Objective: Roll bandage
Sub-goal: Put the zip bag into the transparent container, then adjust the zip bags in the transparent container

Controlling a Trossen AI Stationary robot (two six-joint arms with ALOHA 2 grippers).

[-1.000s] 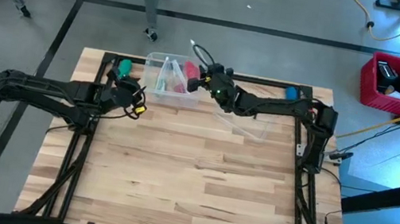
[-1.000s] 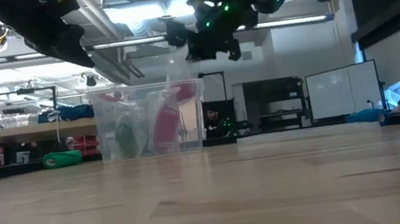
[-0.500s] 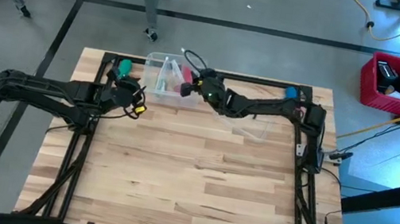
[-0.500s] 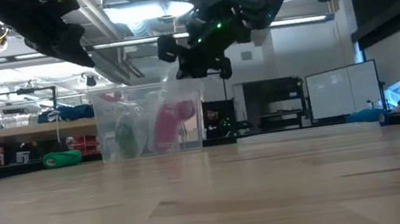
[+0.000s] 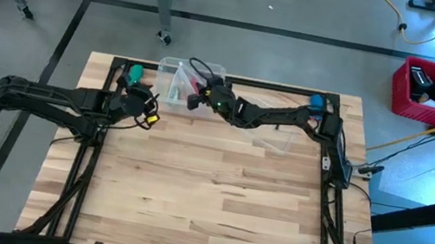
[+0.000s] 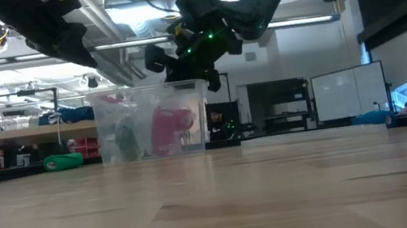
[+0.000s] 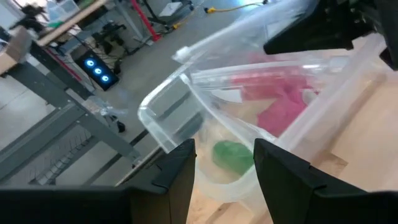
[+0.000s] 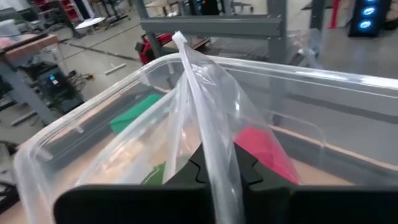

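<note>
- Bandage [image 6: 173, 128]: red-pink soft cloth, bunched, lying inside the clear box; seen through the box wall in the low view and as a pink mass [image 7: 283, 102] in the left wrist view; also showing [image 8: 264, 152] past the right claw's fingers.
- Box [image 5: 168, 75]: clear plastic, open-topped, standing on the surface near its far edge, left of centre in the high view. It also holds a green item [image 7: 233, 155] beside the bandage.
- Wrapper [image 8: 208, 118]: clear crumpled plastic, rising in a peak above the box's rim, pinched at its lower part between the right claw's fingers.
- Right claw [image 5: 201, 98]: reaching over the box from the right arm, fingers closed tight on the wrapper, held above the box's rim [image 6: 179, 64].
- Left claw [image 5: 146, 100]: just beside the box's left side, raised off the surface, fingers partly open and holding nothing; its two fingers [image 7: 180, 171] frame the box's corner in its own wrist view.
- Surface [image 5: 207, 190]: pale wood planks in a dark frame.
- Red crate [image 5: 433, 90]: on the floor, well apart to the right.
</note>
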